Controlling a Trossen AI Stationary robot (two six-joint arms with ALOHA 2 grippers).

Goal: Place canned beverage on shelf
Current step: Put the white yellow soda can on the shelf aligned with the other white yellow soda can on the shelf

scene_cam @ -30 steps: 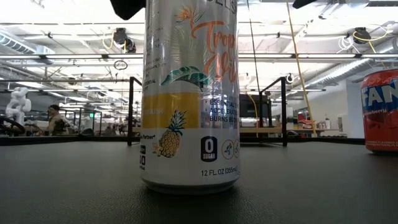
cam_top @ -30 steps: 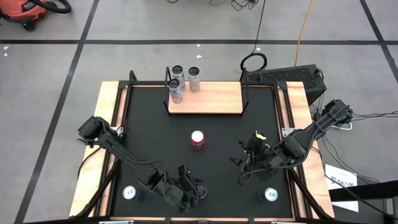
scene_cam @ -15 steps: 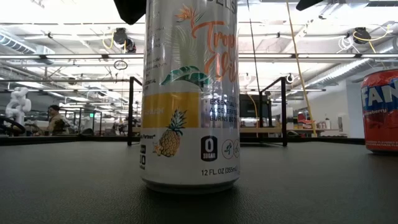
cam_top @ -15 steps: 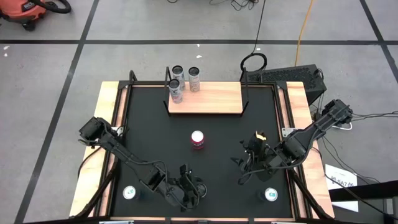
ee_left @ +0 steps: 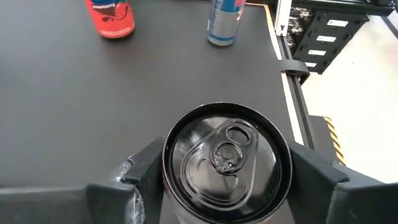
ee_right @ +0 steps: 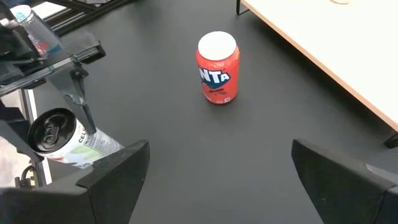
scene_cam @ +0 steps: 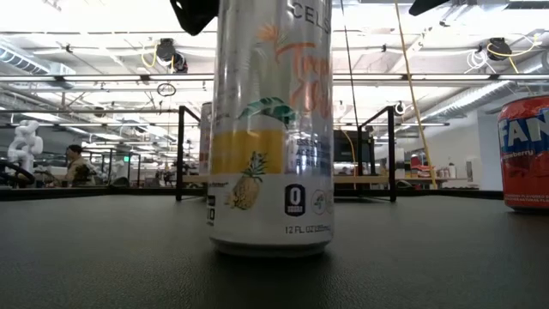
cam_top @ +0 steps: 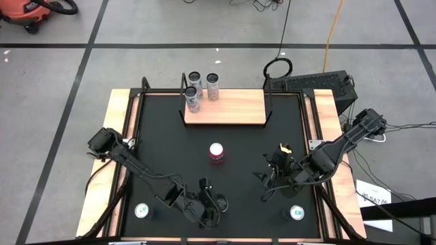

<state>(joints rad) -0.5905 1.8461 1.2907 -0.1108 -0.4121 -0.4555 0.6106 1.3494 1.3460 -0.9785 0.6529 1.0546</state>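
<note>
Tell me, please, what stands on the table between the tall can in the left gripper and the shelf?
In the high view, only the red can stands between the tall can, held by the left gripper, and the shelf.

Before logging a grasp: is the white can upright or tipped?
Upright: the can stands flat on the table in the low view, left gripper around its top.

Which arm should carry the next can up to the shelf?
Left. Its hand already straddles the white can near the table's front edge. The right hand hangs open and empty, off to the right of the red can. The shelf has room.
</note>
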